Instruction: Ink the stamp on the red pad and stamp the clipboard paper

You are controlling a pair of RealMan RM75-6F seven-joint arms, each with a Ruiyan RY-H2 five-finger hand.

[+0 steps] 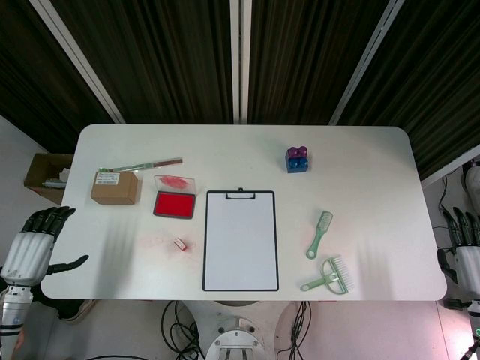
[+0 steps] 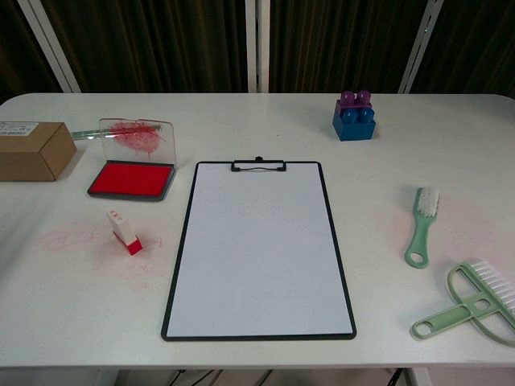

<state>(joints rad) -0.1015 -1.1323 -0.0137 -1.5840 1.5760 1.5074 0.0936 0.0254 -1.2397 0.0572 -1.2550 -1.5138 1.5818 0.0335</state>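
Note:
A small stamp (image 2: pixel 123 230) with a red base and white top lies tilted on the table, left of the clipboard; in the head view the stamp (image 1: pixel 179 244) shows tiny. The red ink pad (image 2: pixel 132 178) sits open behind it, its clear lid (image 2: pixel 135 136) standing up smeared with red; from the head the pad (image 1: pixel 175 204) is left of the clipboard top. The black-rimmed clipboard (image 2: pixel 257 248) carries blank white paper (image 1: pixel 240 240). My left hand (image 1: pixel 37 240) hangs off the table's left edge, fingers apart, holding nothing. My right hand (image 1: pixel 465 251) is beside the right edge, also empty.
A cardboard box (image 1: pixel 115 187) and a thin green stick (image 1: pixel 142 164) lie at the back left. A blue and purple block (image 2: pixel 354 117) stands at the back right. Two green brushes (image 2: pixel 422 224) (image 2: pixel 471 303) lie right of the clipboard. Red ink smudges (image 2: pixel 76 239) mark the table near the stamp.

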